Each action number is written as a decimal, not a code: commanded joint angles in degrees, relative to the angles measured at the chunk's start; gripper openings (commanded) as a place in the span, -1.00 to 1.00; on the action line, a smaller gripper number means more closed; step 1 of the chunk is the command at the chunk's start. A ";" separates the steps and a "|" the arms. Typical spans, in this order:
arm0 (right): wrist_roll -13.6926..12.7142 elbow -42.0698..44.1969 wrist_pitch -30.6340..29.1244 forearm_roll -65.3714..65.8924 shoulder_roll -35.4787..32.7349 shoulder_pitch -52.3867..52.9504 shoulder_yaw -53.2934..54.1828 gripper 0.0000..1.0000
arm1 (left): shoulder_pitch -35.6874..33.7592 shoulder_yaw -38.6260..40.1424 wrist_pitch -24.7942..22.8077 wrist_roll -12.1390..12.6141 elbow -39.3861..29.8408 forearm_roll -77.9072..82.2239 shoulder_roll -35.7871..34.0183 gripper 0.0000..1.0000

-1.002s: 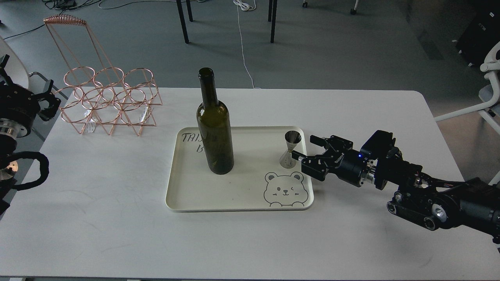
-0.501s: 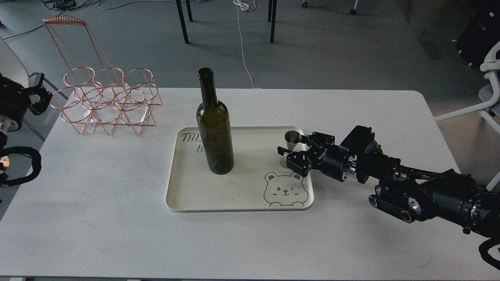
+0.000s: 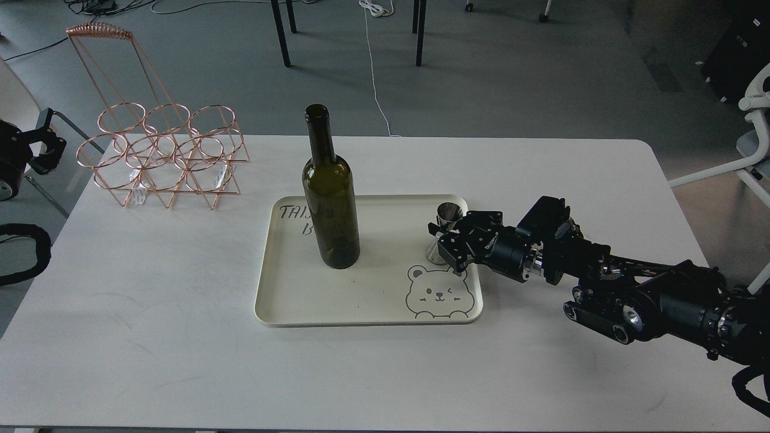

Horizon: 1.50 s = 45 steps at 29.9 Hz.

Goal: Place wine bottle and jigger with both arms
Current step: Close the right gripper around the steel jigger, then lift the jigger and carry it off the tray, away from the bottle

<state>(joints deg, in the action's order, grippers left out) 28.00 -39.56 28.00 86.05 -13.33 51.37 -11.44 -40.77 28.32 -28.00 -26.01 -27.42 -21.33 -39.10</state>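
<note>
The wine bottle point(image 3: 330, 204), tall, dark olive-green and without a label, stands upright on the left half of a cream tray point(image 3: 272, 300) with a bear drawing. The small steel jigger point(image 3: 449, 213) stands at the tray's right edge. My right gripper point(image 3: 441, 239) reaches in from the right and its fingers point(image 3: 452, 227) are closed around the jigger's waist, leaving most of the lower cone in view. My left gripper point(image 3: 49, 146) is off the table's far left edge, beside the wire rack, open and empty.
A copper wire bottle rack point(image 3: 162, 157) stands at the back left of the white table point(image 3: 150, 313). A white chair point(image 3: 752, 150) is off the right side. Table legs and cables lie on the floor behind.
My right gripper has moved left from beside the tray onto the jigger and closed around it; the jigger's base shifted slightly. My left arm has drawn back left, toward the view's edge.
</note>
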 commanded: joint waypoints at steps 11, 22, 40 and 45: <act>0.00 -1.05 0.00 -0.36 -4.59 1.10 0.54 -0.87 | -0.89 0.07 0.00 0.17 0.00 0.06 0.08 0.97; 0.00 -8.42 0.00 -0.88 -17.24 1.19 6.96 -0.86 | -1.59 -0.02 0.00 0.26 0.00 0.06 0.25 0.97; 0.00 -11.33 0.00 -1.06 -27.71 -11.11 16.19 -0.84 | -2.38 -0.11 0.00 0.35 -0.35 0.15 0.52 0.97; 0.00 -11.16 0.00 -1.15 -27.54 -12.69 16.28 -0.75 | -2.38 -0.11 0.00 0.43 -0.35 0.15 0.43 0.97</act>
<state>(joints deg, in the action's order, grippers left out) 28.00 -50.83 28.00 84.96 -41.03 39.37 4.76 -43.16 28.22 -28.00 -25.59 -27.79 -21.18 -38.60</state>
